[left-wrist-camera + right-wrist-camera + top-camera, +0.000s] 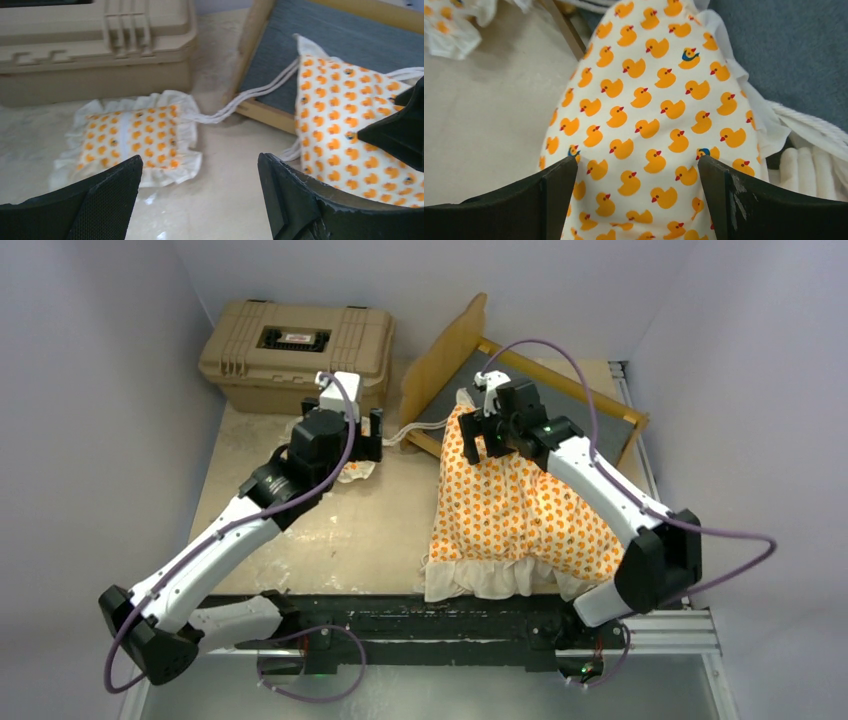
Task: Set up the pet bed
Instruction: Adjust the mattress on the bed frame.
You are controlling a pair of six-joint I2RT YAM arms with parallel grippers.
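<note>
Here, both sets of jaws gape: left gripper by the pillow, right gripper straddling the mattress cushion's raised end.

The top external camera sat high above and behind the near edge of the table, looking down and forward over all of it, from the tan hard case to the wooden bed frame. The left wrist camera looked down across the tabletop, between the fingers of the left gripper, at the small pillow. The right wrist camera pointed steeply down, very near the duck-print mattress cushion. All three views shared that cushion and the frame's grey base, and the ruffled scrap in the right wrist view's corner was probably the pillow.
</note>
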